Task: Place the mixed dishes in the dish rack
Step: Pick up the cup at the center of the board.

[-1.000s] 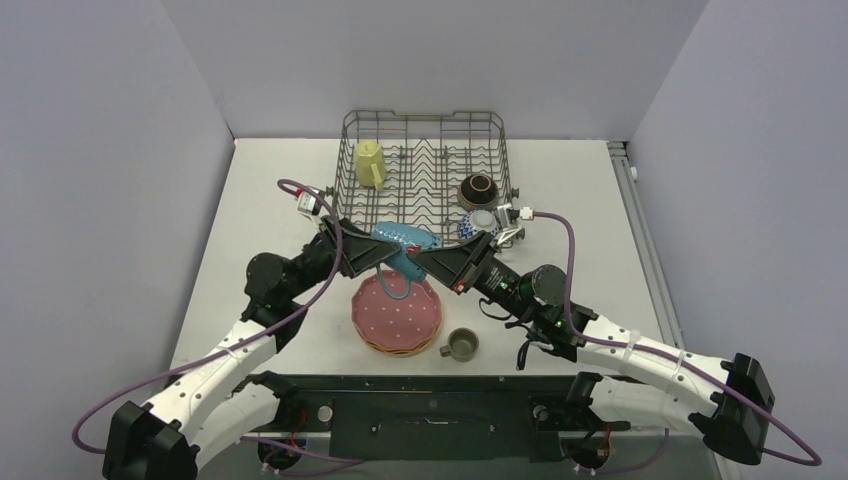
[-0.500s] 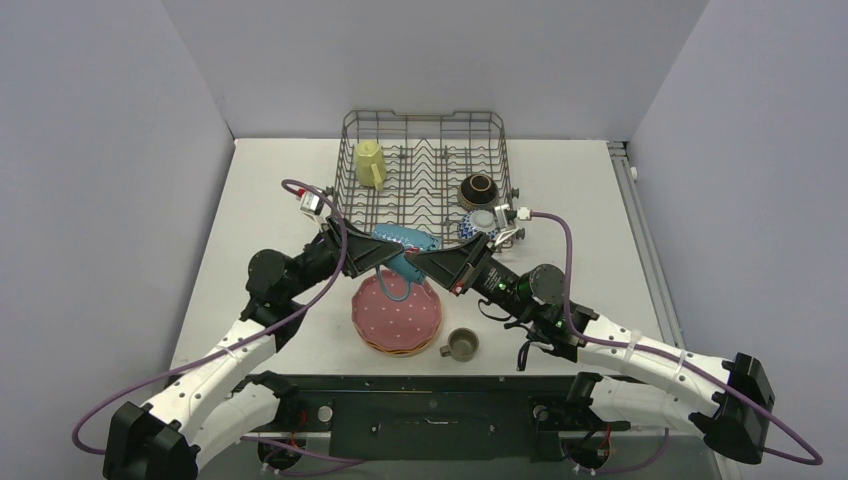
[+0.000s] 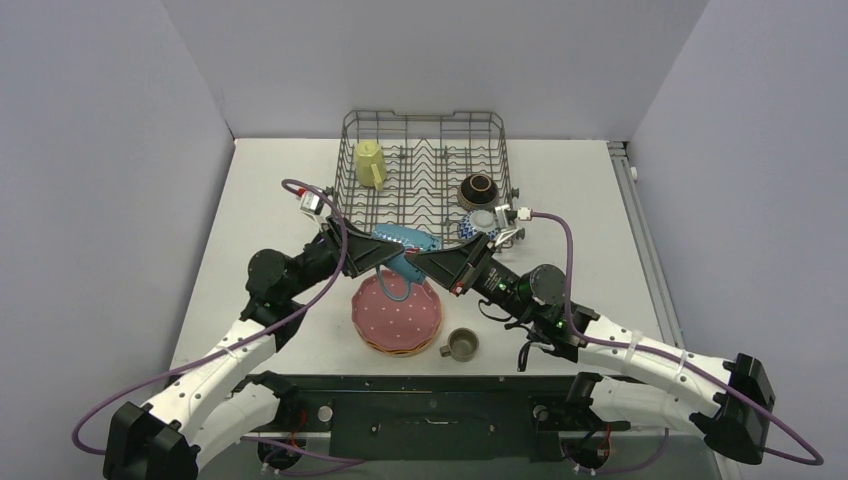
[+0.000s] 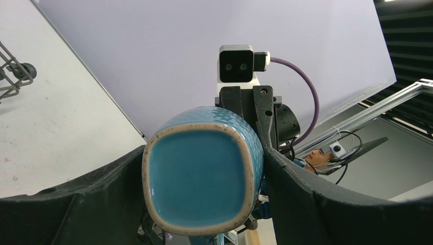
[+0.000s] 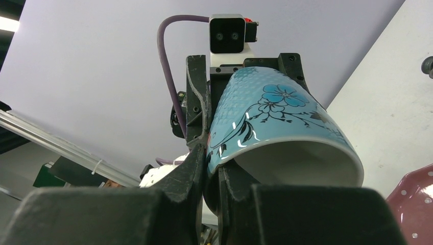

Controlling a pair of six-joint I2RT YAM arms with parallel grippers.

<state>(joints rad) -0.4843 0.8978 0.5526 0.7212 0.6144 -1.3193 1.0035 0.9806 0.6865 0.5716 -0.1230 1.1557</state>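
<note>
Two grippers hold one shiny blue mug (image 5: 275, 122) up.
It has a painted flower; the right gripper (image 5: 212, 171) pinches its rim tight, the left gripper (image 4: 203, 153) hugs its wide sides.

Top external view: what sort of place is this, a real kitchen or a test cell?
Most likely a lab test cell, not a kitchen: plain grey wall panels box in a white table, the dish rack sits on it with no sink, and the left wrist view shows aluminium framing beyond.
</note>
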